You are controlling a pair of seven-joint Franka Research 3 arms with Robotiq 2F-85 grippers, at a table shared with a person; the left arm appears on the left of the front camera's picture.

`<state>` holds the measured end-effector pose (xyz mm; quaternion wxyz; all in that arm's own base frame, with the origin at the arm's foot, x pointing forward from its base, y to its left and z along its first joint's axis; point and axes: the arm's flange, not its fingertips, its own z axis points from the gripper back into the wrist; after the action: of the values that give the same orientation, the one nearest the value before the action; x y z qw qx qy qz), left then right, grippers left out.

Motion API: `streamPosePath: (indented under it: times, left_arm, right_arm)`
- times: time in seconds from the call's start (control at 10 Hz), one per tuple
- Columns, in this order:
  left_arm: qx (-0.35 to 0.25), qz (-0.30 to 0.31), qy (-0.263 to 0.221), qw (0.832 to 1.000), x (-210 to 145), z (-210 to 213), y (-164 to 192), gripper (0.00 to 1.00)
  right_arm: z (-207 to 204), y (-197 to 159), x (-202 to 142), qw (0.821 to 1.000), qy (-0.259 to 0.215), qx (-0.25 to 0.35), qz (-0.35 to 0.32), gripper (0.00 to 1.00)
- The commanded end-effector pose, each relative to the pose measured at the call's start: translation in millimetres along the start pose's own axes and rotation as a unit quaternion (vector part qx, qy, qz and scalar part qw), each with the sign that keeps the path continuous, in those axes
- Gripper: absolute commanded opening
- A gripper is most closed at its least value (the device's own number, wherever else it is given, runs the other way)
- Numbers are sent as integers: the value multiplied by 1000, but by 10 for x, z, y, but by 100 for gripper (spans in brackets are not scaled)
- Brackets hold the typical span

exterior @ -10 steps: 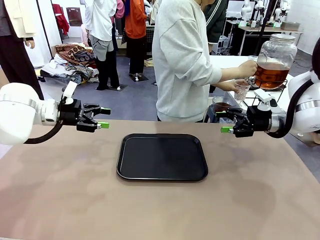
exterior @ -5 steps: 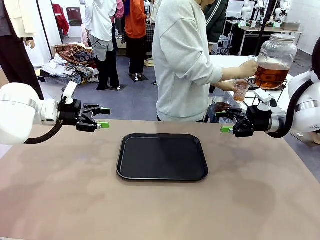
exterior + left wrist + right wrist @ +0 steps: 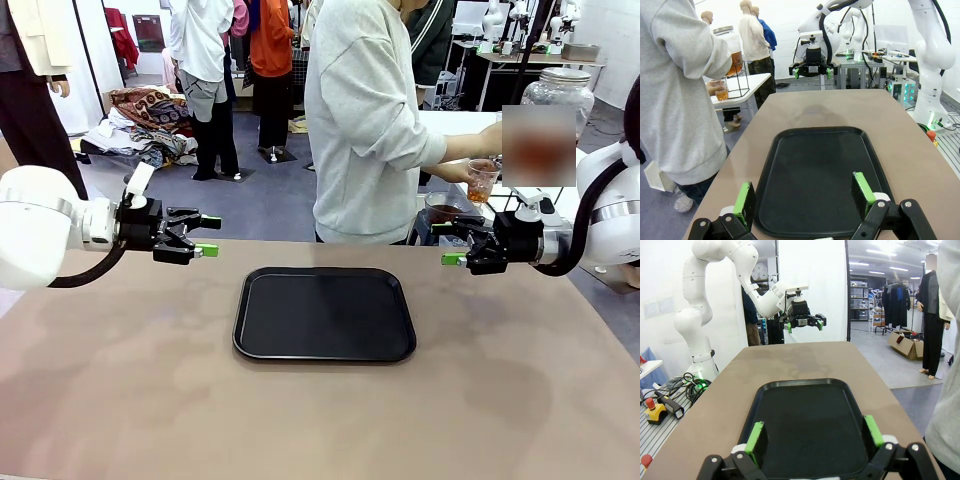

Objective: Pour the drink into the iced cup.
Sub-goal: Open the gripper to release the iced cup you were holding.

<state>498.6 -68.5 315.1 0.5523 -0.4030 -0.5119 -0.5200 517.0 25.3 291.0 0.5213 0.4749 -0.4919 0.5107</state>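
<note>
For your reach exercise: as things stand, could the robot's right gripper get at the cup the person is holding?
Probably not yet. The cup is in the person's hand beyond the table's far edge, lower than the open right gripper, which hovers over the table. Nothing blocks the way; the cup simply looks too far off.

We found ourselves in a robotics lab set up in a large open hall. At the right of the left wrist view stood further white robot arms (image 3: 932, 55) on metal benches (image 3: 860, 67) with lit control boxes. At the lower left of the right wrist view, loose cables (image 3: 677, 387) and a yellow emergency-stop button (image 3: 656, 412) lay on an aluminium frame. In the upper right of that view we saw ceiling strip lights, storage shelves and a clothes rack (image 3: 895, 302); clothes (image 3: 150, 125) were heaped on the floor at the front view's upper left.
</note>
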Motion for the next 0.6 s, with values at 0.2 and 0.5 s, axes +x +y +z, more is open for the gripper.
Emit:
streamPosePath:
  times: [0.2,0.5]
  left_arm:
    - [0,2,-1,1000,14,-4,11,100]
    - [0,2,-1,1000,14,-4,11,100]
  right_arm:
    - [-18,-31,43,1000,3,1,-1,100]
    - [-18,-31,43,1000,3,1,-1,100]
